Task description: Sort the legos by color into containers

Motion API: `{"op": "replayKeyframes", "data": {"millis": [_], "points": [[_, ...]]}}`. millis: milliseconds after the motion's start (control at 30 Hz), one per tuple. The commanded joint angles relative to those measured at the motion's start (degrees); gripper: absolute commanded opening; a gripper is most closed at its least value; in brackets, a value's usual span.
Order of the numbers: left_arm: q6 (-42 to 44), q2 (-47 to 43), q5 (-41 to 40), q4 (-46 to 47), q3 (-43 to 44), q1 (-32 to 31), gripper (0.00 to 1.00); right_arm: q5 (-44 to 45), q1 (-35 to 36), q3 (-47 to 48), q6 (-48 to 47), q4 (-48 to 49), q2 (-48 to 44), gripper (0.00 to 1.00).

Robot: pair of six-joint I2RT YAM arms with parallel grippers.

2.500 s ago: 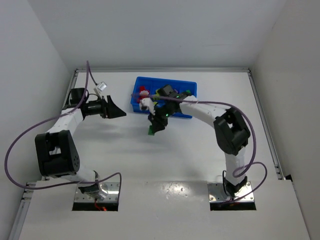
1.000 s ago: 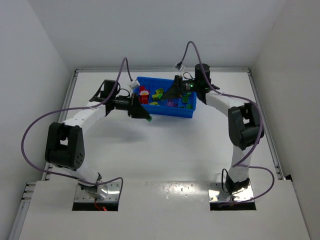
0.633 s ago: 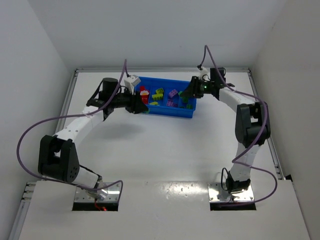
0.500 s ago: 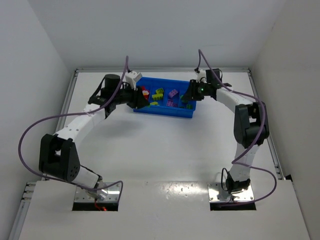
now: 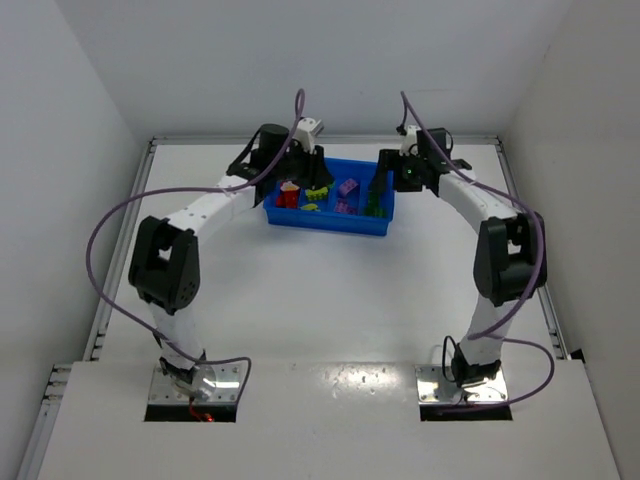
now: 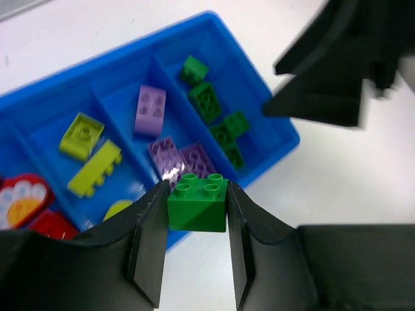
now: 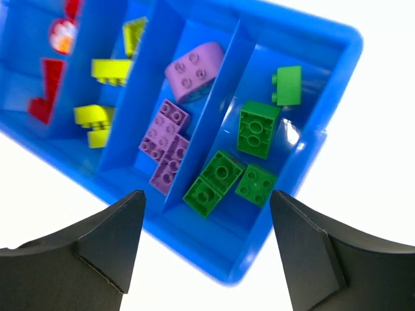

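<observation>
The blue tray (image 5: 330, 228) sits at the table's far middle. Its four compartments hold sorted legos: red (image 7: 45, 97), yellow (image 7: 109, 70), purple (image 7: 193, 70) and green (image 7: 258, 128). My left gripper (image 6: 197, 194) is shut on a green two-by-two brick (image 6: 197, 210), held studs up above the tray's near wall, over the purple bricks (image 6: 175, 155). My right gripper (image 7: 207, 193) hangs open and empty above the green end compartment. In the top view the left gripper (image 5: 315, 180) and right gripper (image 5: 385, 185) face each other across the tray.
The tray's rim (image 7: 311, 139) lies directly under my right gripper. In the left wrist view the right arm's black fingers (image 6: 324, 103) stand close beyond the tray's end wall (image 6: 275, 110). White walls enclose the table on three sides.
My left arm has swung from the tray's left end to over its middle, now carrying the green brick. The right gripper has opened wide over the green compartment.
</observation>
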Motion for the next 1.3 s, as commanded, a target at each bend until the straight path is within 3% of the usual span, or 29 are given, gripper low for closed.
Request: {"op": "replayKeyframes", "data": {"millis": [0, 233, 500, 600, 733, 767, 933, 1100, 1267], "points": [[-3.3, 5.7, -1.2, 4.2, 8.6, -2.7, 0.09, -2.1, -2.1, 0.0, -0.4, 0.3, -8.9, 0.79], [-5.3, 18.6, -0.7, 4.7, 21.0, -5.7, 0.12, -1.0, -9.3, -5.2, 0.7, -4.9, -15.4, 0.9], [-4.7, 28.9, -1.6, 4.0, 29.3, -7.5, 0.24, -3.4, -15.2, -10.9, 1.9, -5.5, -18.4, 0.91], [-4.1, 31.3, -2.2, 4.5, 30.6, -8.1, 0.36, -5.6, -15.8, -11.5, 1.9, -5.0, -19.0, 0.91], [-3.5, 34.0, -3.3, 4.5, 33.1, -8.1, 0.6, -8.6, -16.3, -12.1, 1.9, -3.3, -19.6, 0.91], [-3.5, 34.7, -3.3, 4.5, 33.7, -8.1, 0.7, -9.2, -16.3, -12.6, 1.9, -3.3, -19.6, 0.91], [-4.1, 33.8, -3.9, 5.2, 36.3, -8.1, 1.0, -9.9, -15.8, -13.6, 1.9, -1.5, -20.1, 0.91], [-3.6, 28.3, -4.4, 1.9, 37.9, -7.4, 1.0, -9.9, -13.3, -10.8, -3.1, -1.5, -19.5, 0.95], [-4.1, 16.2, -4.4, -0.2, 29.5, -3.1, 1.0, -8.3, -9.8, -2.8, -5.4, -2.8, -15.8, 1.0]]}}
